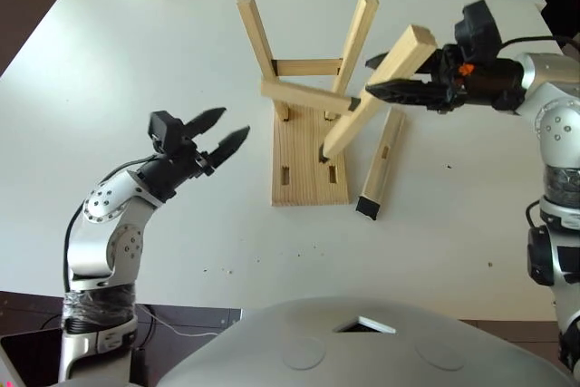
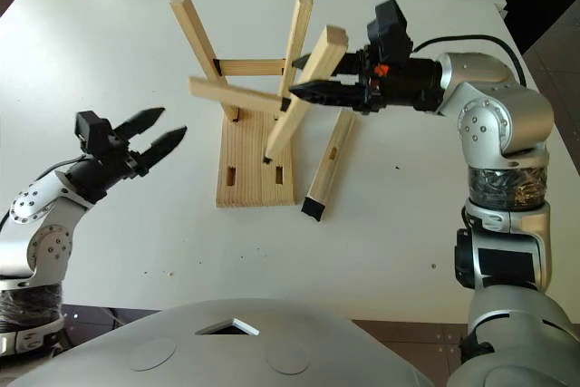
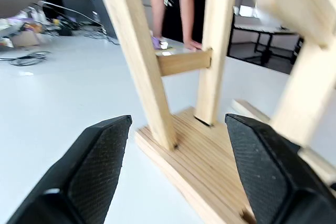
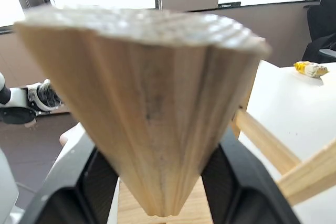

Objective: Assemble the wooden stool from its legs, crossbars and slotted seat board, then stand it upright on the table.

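Left eye view. Table: white, smooth, probably slippery for loose parts.

Seat board: flat pale wood slab with rectangular slots, lying mid-table; likely light and stiff.

Two legs: square-section, standing splayed at the far end of the board, joined by a crossbar.

Third leg: tilted, lower end at a near slot, clamped in the right gripper. Grip best taken across flat faces.

Fourth leg: lying just beside the board, dark tip.

Second crossbar: slanting, meeting the held leg.

Left gripper: jaws apart, empty, left of the board.

Right hand clamps a leg — tilted (foot at seat board).
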Controlling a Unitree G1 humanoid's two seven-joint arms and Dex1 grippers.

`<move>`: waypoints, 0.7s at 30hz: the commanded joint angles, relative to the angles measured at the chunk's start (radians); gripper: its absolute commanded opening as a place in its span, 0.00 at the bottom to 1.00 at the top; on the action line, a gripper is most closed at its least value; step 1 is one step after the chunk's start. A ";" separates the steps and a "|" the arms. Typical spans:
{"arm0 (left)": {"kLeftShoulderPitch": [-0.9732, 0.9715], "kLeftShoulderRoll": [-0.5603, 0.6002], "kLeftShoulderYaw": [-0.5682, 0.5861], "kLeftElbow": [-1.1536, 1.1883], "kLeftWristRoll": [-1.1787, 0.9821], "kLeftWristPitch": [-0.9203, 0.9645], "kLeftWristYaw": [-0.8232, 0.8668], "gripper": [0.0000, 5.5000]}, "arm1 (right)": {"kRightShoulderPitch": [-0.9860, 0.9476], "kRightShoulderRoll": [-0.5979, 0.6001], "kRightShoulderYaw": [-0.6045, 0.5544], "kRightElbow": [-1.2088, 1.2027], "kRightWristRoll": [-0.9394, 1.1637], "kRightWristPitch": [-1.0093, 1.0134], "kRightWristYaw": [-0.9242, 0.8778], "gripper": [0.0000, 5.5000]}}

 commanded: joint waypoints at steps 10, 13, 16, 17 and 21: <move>-0.054 -0.235 0.108 0.131 0.002 -0.040 0.395 0.60 | 0.091 -0.017 0.019 -0.094 -0.046 -0.143 0.041 0.37; -0.067 -0.250 0.114 0.145 0.033 -0.049 0.454 0.60 | 0.096 -0.022 0.018 -0.101 -0.042 -0.137 0.045 0.37; -0.082 -0.254 0.126 0.168 0.065 -0.053 0.512 0.60 | 0.100 -0.028 0.008 -0.110 -0.030 -0.125 0.040 0.37; -0.083 -0.256 0.133 0.172 0.071 -0.057 0.527 0.60 | 0.099 -0.029 0.007 -0.111 -0.028 -0.122 0.040 0.37; -0.076 -0.266 0.146 0.181 0.084 -0.063 0.557 0.60 | 0.120 -0.028 0.009 -0.120 -0.030 -0.118 0.031 0.37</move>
